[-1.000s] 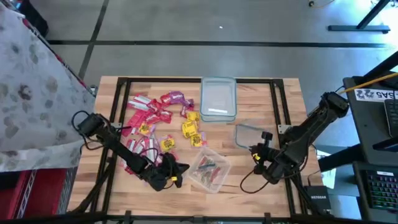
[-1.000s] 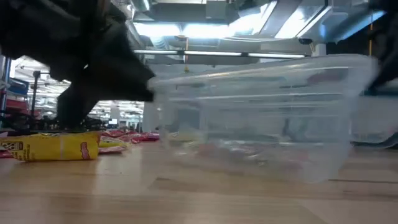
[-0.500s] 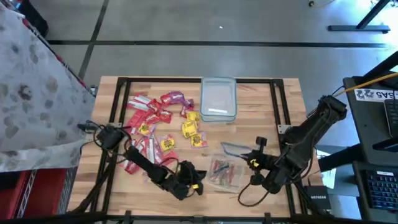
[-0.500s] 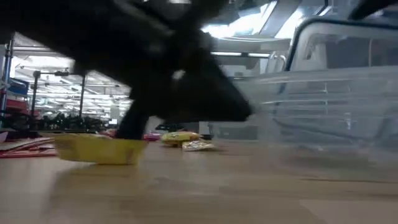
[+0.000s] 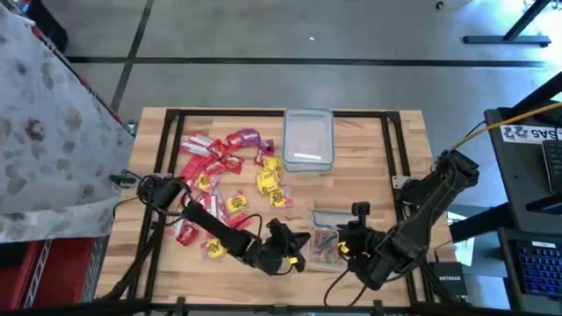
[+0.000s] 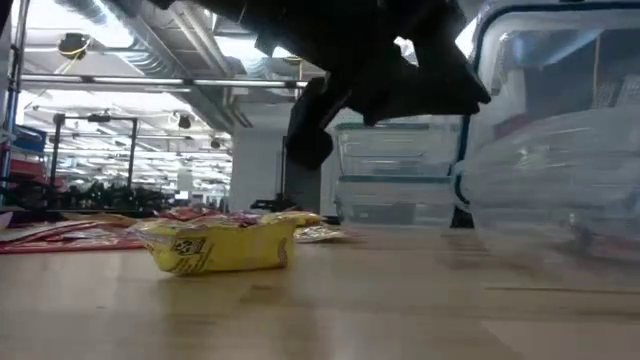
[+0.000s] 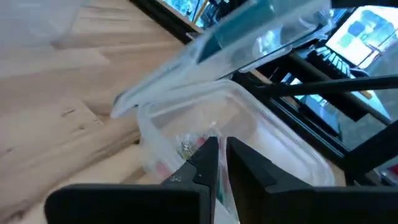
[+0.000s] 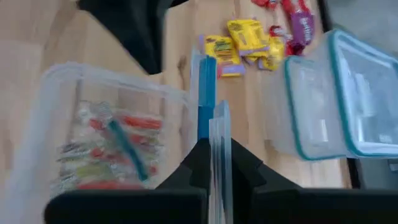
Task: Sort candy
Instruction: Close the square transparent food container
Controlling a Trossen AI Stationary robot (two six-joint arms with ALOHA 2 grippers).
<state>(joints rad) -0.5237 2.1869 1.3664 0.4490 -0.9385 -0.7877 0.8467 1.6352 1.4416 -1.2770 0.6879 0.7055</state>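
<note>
A lab or workshop — ceiling ducts [image 6: 150,40], concrete floor [image 5: 263,35], keyboard [image 5: 537,263].

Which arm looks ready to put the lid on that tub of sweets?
The right: its hand already grips the clear blue-rimmed lid edge-on beside the clear plastic tub.

Left gripper [image 5: 297,252]: jaws lie nearly closed at the rim of the clear tub [image 5: 322,247], but the tub wall blurs what's between them, so can't tell if they pinch it. Right gripper [image 8: 211,163]: jaws clamp a lid [image 8: 206,99] seen edge-on; its far end is cut off by blur. Candy [image 8: 112,149] inside the tub is smeared, colours only, kinds unreadable. Low view: tub runs off the frame edge; dark arm overhead is too blurred to tell which.
</note>
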